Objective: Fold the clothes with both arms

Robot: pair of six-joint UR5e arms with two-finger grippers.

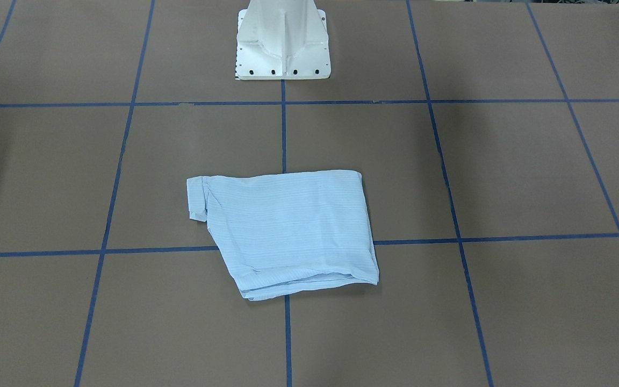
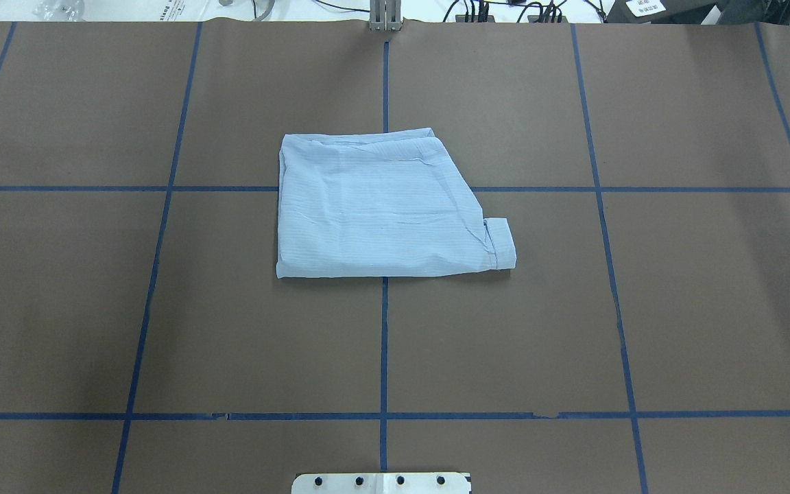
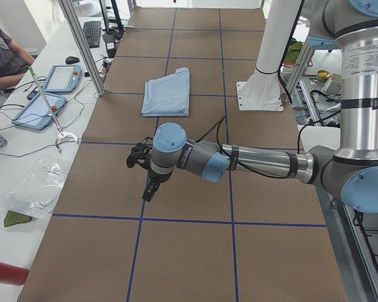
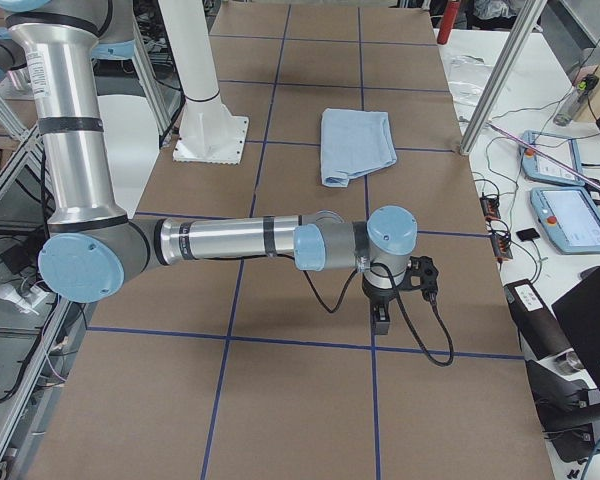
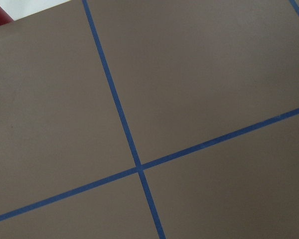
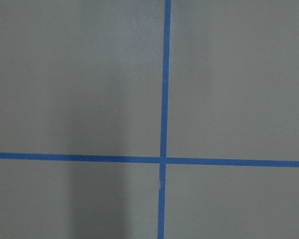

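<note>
The thin pale-blue striped shirt (image 2: 381, 206) lies folded flat on the brown table with blue tape lines (image 2: 710, 309), straight out from the white pedestal base (image 1: 282, 48). One cuff (image 2: 501, 243) pokes out at a corner.

The silver-grey left arm (image 3: 258, 162) and right arm (image 4: 230, 240) reach low over the table, well to either side of that base. The black left gripper (image 3: 149, 192) and right gripper (image 4: 383, 318) point down, and I cannot tell how wide either stands.
</note>
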